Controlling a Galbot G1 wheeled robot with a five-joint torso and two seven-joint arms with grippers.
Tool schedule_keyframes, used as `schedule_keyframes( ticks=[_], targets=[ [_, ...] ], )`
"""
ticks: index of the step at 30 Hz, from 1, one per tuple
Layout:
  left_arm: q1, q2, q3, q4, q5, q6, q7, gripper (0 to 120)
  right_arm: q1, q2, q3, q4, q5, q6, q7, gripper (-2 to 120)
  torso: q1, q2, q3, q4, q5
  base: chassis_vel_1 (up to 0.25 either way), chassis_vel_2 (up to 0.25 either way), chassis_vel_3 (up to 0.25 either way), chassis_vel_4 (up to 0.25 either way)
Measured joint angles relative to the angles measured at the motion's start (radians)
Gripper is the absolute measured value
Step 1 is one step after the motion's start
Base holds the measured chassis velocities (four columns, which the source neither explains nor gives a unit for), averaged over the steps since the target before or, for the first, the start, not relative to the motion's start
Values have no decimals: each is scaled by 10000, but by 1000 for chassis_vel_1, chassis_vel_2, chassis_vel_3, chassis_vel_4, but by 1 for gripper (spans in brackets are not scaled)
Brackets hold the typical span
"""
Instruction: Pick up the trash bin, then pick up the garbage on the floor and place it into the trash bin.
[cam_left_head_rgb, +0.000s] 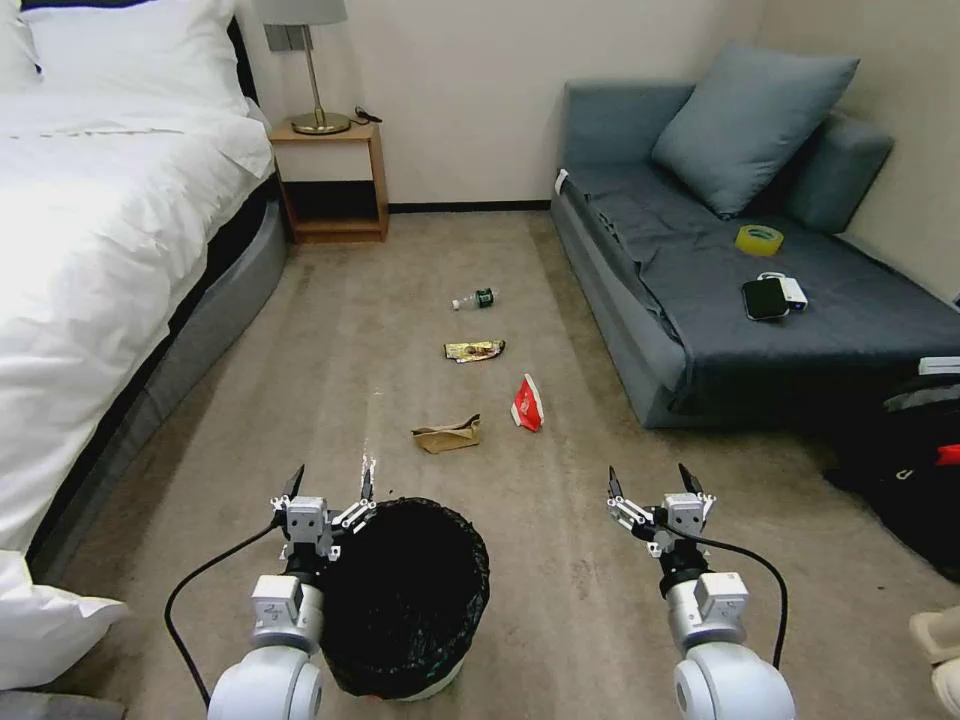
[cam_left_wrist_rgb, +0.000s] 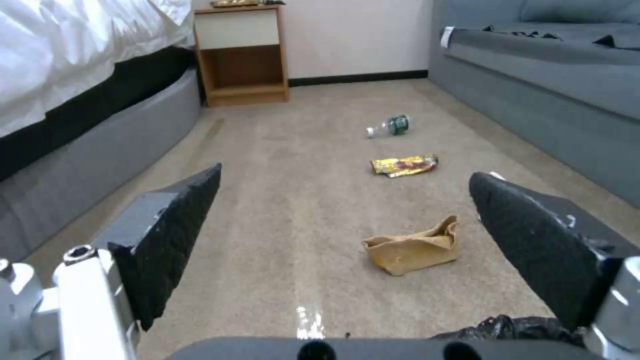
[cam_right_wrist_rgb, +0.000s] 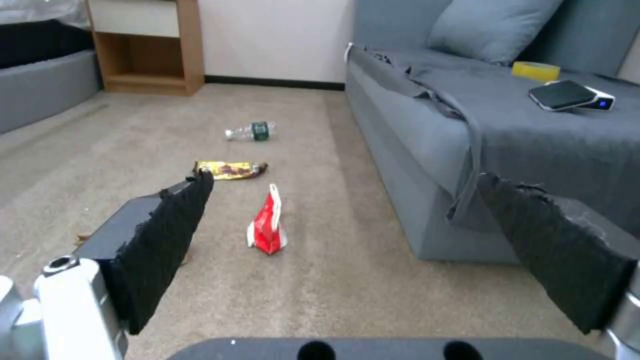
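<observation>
1. Right at the robot's feet, on the carpet, sits the trash bin (cam_left_head_rgb: 405, 600), a small white one with a black bag liner. The left claw (cam_left_head_rgb: 328, 485) hovers spread wide at the bin's far-left rim, gripping nothing yet.
2. The step looks like grabbing the bin, so I'd drop one finger inside the rim and one outside, and pinch the hard wall, not just loose bag.
3. The right claw (cam_left_head_rgb: 650, 483) is also wide and empty, held off to the right, well apart from the bin.
4. The garbage lies farther up the carpet: a brown paper bag (cam_left_head_rgb: 447, 435) nearest, a red packet (cam_left_head_rgb: 527, 403) just beside it, then a gold wrapper (cam_left_head_rgb: 474, 350) and a small bottle (cam_left_head_rgb: 474, 299).
5. Room-wise: bed (cam_left_head_rgb: 90, 250) on the left, grey sofa (cam_left_head_rgb: 740, 270) on the right, nightstand (cam_left_head_rgb: 330, 180) at the far wall. The carpet lane between is narrow.
</observation>
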Motion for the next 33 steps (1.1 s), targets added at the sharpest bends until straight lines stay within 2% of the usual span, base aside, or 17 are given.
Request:
schedule_keyframes(
  ticks=[31,33],
  targets=[
    [0,0,0,0,-2,1,0,100,-1,0,0,-1,0,0,0,100,0,0,0,0,0,0,0,0,0],
    [6,24,-116,-110,-227,171,-10,100,-12,14,-4,24,-20,-30,56,100,0,0,0,0,-3,0,0,0,0]
  ],
)
